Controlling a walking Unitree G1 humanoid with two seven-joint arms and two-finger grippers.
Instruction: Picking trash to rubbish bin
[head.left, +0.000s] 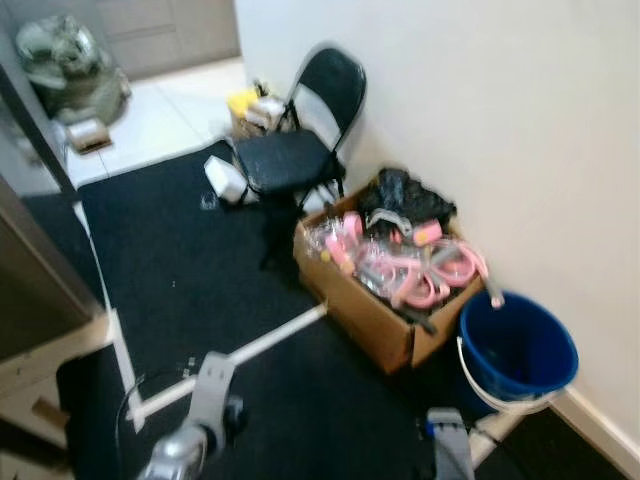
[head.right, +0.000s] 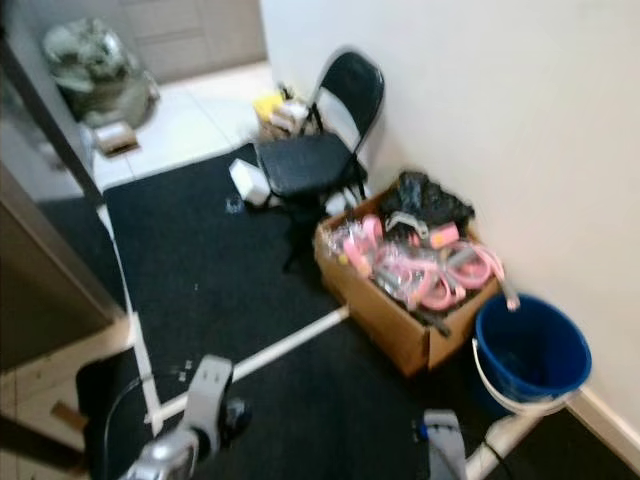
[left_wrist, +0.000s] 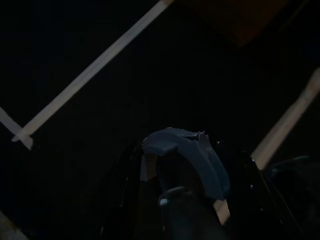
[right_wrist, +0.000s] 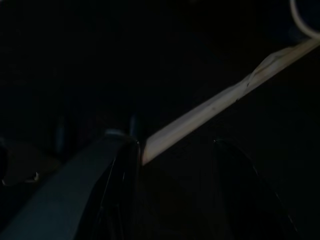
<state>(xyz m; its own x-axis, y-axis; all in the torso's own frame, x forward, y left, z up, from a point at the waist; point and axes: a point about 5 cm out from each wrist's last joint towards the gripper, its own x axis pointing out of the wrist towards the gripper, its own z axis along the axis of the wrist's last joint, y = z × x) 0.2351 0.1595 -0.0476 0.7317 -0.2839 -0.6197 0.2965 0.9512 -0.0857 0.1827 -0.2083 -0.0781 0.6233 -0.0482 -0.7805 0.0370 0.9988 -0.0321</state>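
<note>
A blue bucket (head.left: 517, 350) with a white handle stands on the dark carpet against the white wall at the right. White crumpled trash (head.left: 226, 180) lies on the carpet beside the black folding chair (head.left: 300, 140), well ahead of me. My left arm (head.left: 203, 405) and right arm (head.left: 449, 448) hang low at the bottom edge of the eye views, far from the trash. Both wrist views are very dark. They show carpet and pale floor strips (left_wrist: 95, 67), and the right wrist view catches a bit of the bucket's handle (right_wrist: 300, 20).
An open cardboard box (head.left: 380, 300) full of pink items and a black bag sits between the chair and the bucket. A white strip (head.left: 270, 340) crosses the carpet. Yellow and white clutter (head.left: 255, 108) lies behind the chair. A stuffed bag (head.left: 65, 60) rests on the tiled floor far left.
</note>
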